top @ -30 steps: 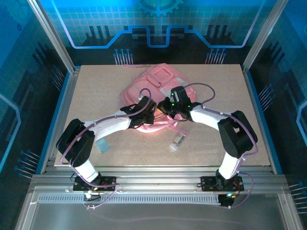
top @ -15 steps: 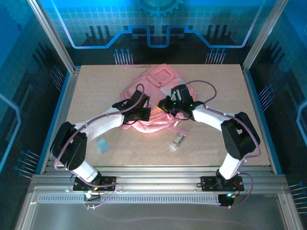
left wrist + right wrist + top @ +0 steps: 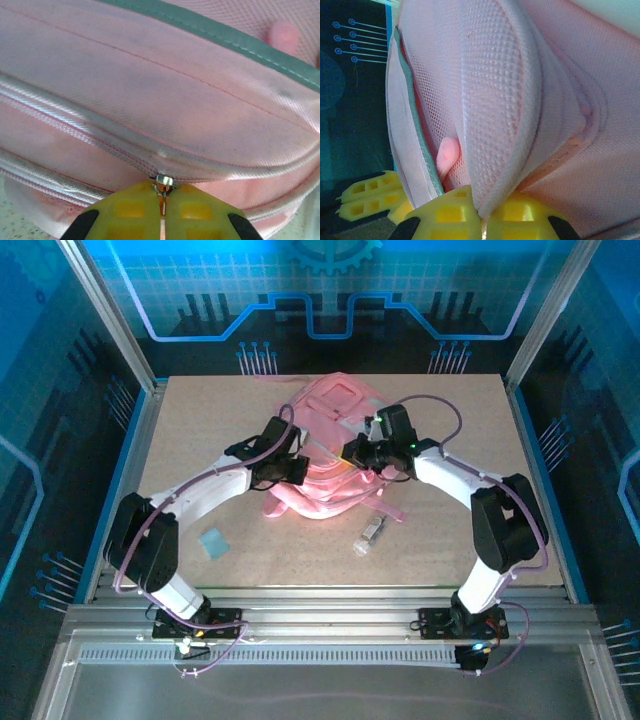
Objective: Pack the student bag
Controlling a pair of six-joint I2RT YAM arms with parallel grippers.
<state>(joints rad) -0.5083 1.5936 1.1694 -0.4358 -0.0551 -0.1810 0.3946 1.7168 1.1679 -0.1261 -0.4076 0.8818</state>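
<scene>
The student bag [image 3: 338, 403], pink with pale patches, lies in the middle of the table with its straps [image 3: 322, 504] trailing toward me. My left gripper [image 3: 294, 469] sits at the bag's left side. In the left wrist view it [image 3: 163, 196] is shut on the zipper pull, just below the silver slider [image 3: 164, 180] on the pink fabric [image 3: 150, 75]. My right gripper [image 3: 359, 454] is at the bag's right side. In the right wrist view it [image 3: 484, 214] is shut on a fold of the bag's mesh fabric.
A pale blue flat card [image 3: 212, 542] lies on the table [image 3: 190, 430] at the near left. A small clear object [image 3: 371, 533] rests near the front, right of centre. Metal frame rails edge the table. The left gripper's yellow fingers [image 3: 365, 199] show beside the bag.
Both grippers have moved away from me and apart, stretching the bag between them. The left one rose with the zipper pull. More of the straps now trails on the near side.
</scene>
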